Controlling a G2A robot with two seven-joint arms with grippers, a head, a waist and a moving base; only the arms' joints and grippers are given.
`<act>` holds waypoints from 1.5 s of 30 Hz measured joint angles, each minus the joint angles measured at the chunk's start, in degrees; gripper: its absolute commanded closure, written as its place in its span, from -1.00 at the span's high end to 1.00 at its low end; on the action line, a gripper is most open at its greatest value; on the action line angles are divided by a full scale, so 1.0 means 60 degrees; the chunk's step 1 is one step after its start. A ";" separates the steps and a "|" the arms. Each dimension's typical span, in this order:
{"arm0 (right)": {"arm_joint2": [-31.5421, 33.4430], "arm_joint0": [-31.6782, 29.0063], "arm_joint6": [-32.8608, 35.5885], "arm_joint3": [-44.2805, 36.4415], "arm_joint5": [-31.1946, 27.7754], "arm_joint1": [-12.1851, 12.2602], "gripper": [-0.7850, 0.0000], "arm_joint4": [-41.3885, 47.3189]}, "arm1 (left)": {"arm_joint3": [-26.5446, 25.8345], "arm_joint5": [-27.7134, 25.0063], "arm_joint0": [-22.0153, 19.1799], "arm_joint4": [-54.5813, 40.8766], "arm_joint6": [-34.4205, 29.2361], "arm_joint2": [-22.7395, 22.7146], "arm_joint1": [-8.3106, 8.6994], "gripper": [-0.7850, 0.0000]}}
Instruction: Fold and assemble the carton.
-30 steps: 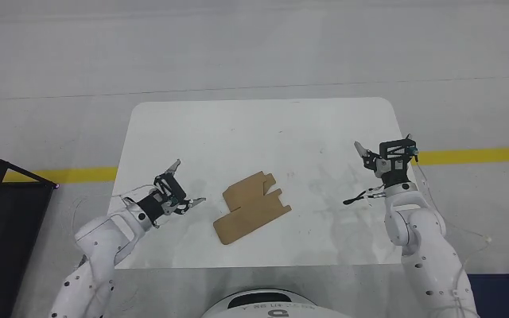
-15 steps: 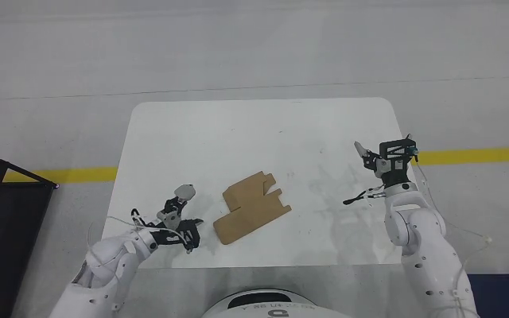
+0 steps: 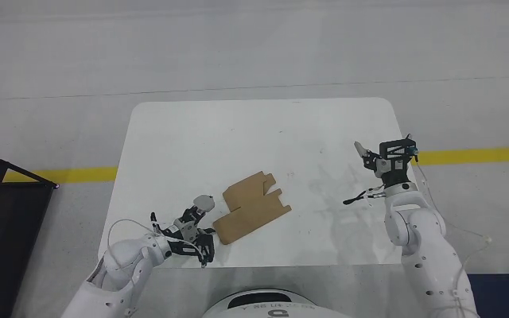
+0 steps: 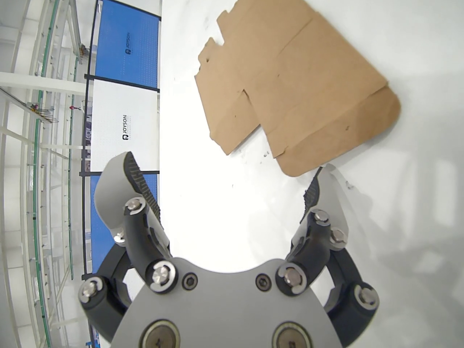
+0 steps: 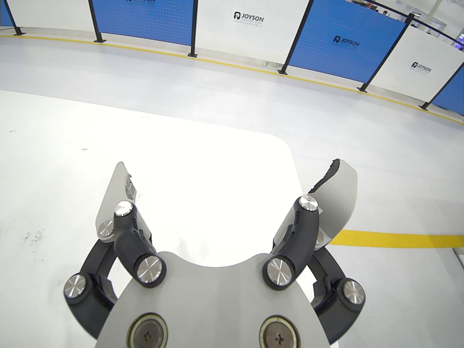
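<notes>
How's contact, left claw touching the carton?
Cannot tell. In the left wrist view one fingertip of the left claw borders the carton, but neither gap nor contact shows plainly.

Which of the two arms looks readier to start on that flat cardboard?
Left. The left gripper is open, right by the carton's corner; the right gripper hangs open far off, near the table's edge.

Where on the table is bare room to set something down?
The far half of the table, beyond the carton, is bare, and so is the stretch between carton and right gripper. Crowded: the near edge, where the left gripper sits by the carton's corner.
</notes>
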 measured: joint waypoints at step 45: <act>0.0000 0.0000 0.0000 0.0000 0.0000 0.0000 1.00 0.0000 | 0.0401 0.0811 -0.1230 0.1977 -0.3457 0.1933 -0.0065 -0.18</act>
